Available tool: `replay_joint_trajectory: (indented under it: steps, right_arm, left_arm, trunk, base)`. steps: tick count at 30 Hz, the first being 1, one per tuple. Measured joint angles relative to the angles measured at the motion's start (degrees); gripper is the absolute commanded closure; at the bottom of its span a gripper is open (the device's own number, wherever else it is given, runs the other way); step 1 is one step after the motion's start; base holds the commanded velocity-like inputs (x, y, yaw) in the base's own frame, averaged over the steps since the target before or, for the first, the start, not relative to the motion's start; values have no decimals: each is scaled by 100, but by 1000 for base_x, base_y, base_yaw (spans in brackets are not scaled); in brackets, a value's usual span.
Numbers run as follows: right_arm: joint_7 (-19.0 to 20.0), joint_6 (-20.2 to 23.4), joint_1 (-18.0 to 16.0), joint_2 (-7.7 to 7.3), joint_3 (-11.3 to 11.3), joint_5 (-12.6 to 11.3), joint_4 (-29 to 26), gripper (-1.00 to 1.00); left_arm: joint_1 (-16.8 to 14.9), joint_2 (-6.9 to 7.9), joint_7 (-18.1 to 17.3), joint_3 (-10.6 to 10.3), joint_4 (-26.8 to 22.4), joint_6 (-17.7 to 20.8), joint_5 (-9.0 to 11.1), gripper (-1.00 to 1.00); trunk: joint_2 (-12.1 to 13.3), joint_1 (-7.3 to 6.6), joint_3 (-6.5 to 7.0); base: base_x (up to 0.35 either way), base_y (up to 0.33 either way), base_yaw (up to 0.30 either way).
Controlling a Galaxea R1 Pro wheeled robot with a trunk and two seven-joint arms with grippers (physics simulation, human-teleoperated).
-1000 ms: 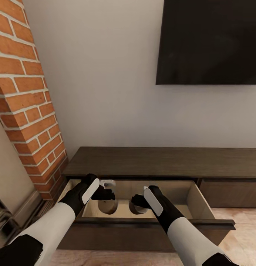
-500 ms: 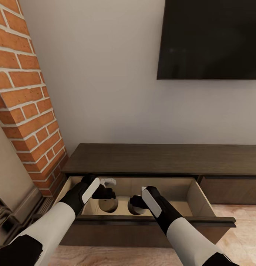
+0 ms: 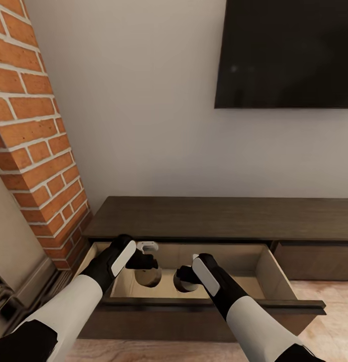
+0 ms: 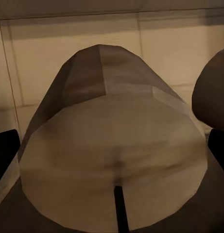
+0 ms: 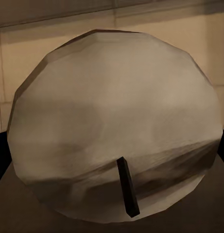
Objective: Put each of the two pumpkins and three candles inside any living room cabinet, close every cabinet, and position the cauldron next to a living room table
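Note:
The cabinet (image 3: 219,217) stands against the wall with its left drawer (image 3: 267,274) pulled out. Both my grippers reach down into that drawer. My left gripper (image 3: 147,265) is shut on a cream candle (image 3: 149,278), which stands upright with the wick end facing the camera in the left wrist view (image 4: 112,145), between two dark fingers (image 4: 5,150). My right gripper (image 3: 185,277) is shut on a second candle (image 3: 187,285), large and close in the right wrist view (image 5: 116,111). That second candle also edges into the left wrist view (image 4: 215,92). The two candles sit side by side, a little apart.
A black TV screen (image 3: 284,50) hangs on the wall above the cabinet. A red brick column (image 3: 33,141) rises at the left, with a dark fireplace surround (image 3: 13,301) below it. The drawer's front panel (image 3: 214,304) juts out toward me over pale wooden floor (image 3: 325,296).
The whole view has shifted slightly, so the camera has moved. Both grippers stay in the drawer, holding their candles, with almost no movement relative to it.

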Motion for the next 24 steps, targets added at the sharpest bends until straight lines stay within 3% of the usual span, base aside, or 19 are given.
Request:
replay_joint_trajectory:
  steps: [24]
  right_arm:
    - [-1, 4, -1, 0, -1, -9, 1, 100]
  left_arm:
    - [1, -8, -25, 0, 62, 28, 4, 100]
  trunk:
    - [0, 4, -22]
  base:
    - [50, 2, 0]
